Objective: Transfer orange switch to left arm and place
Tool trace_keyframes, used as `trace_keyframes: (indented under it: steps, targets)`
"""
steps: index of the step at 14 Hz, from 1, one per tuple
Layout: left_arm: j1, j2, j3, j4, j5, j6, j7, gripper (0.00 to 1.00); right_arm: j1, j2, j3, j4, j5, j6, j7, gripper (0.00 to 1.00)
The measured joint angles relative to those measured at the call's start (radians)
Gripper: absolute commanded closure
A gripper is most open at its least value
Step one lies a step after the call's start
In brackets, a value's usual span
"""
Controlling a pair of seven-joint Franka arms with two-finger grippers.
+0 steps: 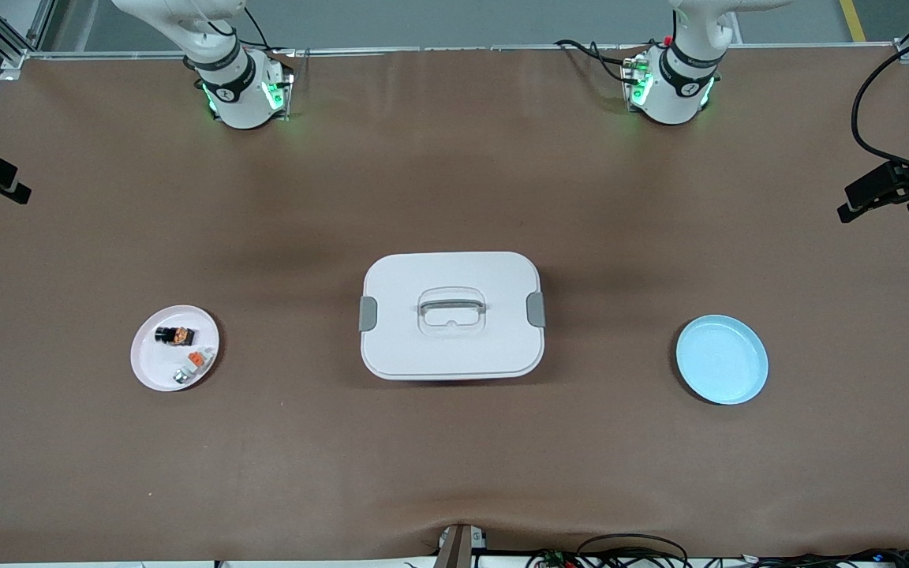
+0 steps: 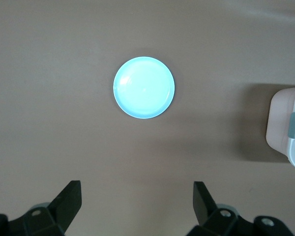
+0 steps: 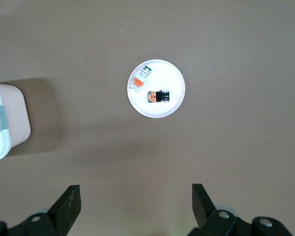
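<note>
The orange switch (image 1: 173, 335), a tiny black and orange cylinder, lies on a white plate (image 1: 151, 367) toward the right arm's end of the table. It also shows in the right wrist view (image 3: 158, 96). The white lidded box (image 1: 452, 315) stands mid-table between the two plates. My right gripper (image 3: 136, 196) is open and empty, high over bare table, with the white plate (image 3: 174, 93) in its view. My left gripper (image 2: 137, 194) is open and empty, high over bare table, with a light blue plate (image 2: 144, 87) in its view. Both grippers show at the edges of the front view.
A small white-grey piece with an orange tab (image 1: 192, 364) lies on the white plate beside the switch. The empty light blue plate (image 1: 721, 359) sits toward the left arm's end. The arm bases (image 1: 240, 91) (image 1: 671, 87) stand along the table's edge farthest from the front camera.
</note>
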Motion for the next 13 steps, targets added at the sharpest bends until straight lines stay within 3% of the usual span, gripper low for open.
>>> trace_keyframes:
  steps: [13]
  targets:
    - [-0.003,0.000,-0.005,0.001,0.000,0.000,0.000,0.00,0.000,0.000,-0.005,0.000,-0.012,0.001,0.002,0.00]
